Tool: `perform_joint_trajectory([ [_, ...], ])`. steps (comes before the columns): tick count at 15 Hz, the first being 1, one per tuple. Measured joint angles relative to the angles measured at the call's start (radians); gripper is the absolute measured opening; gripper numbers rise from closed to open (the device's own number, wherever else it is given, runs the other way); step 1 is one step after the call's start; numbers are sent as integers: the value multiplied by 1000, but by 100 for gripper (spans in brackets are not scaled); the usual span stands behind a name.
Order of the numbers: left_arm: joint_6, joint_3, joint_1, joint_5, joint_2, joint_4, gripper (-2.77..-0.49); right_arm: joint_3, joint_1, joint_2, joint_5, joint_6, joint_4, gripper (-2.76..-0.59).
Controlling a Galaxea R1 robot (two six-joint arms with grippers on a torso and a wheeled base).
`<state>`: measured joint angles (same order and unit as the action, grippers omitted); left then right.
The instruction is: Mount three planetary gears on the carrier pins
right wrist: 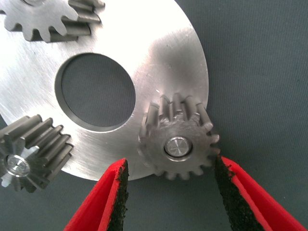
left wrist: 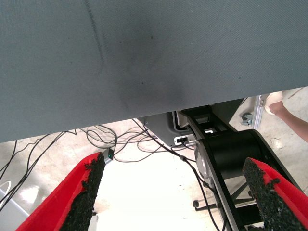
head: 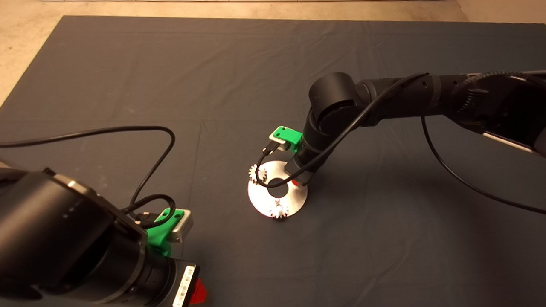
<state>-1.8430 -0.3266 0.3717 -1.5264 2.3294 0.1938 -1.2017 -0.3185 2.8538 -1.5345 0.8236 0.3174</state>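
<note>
The round silvery disc (right wrist: 159, 62) lies on the dark mat, and it shows in the head view (head: 260, 198) mid-table. Three planetary gears sit on it, each on a carrier pin. In the right wrist view the nearest gear (right wrist: 178, 144) shows its pin end (right wrist: 177, 146) in the centre hole. A second gear (right wrist: 33, 154) and a third (right wrist: 45, 19) stand across the disc's hole. My right gripper (right wrist: 174, 197) is open, its pads either side of the nearest gear, just clear of the teeth. In the head view it (head: 295, 182) is mostly hidden under its arm. Two gears (head: 257, 174) (head: 279, 210) show there.
My left gripper (left wrist: 175, 192) is open and empty, parked at the mat's lower left (head: 198, 293). Its view looks past the mat's edge at floor cables and a person's shoe (left wrist: 275, 100). A black cable (head: 273, 184) loops over the disc.
</note>
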Motion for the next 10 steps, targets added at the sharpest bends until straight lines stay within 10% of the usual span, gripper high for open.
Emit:
perform_joint_trajectory([
  [6, 0, 0, 0, 0, 0, 0, -122, 1, -1, 0, 1, 0, -2, -182],
  [10, 0, 0, 0, 0, 0, 0, -122, 43, -56, -8, 3, 14, -55, -160],
])
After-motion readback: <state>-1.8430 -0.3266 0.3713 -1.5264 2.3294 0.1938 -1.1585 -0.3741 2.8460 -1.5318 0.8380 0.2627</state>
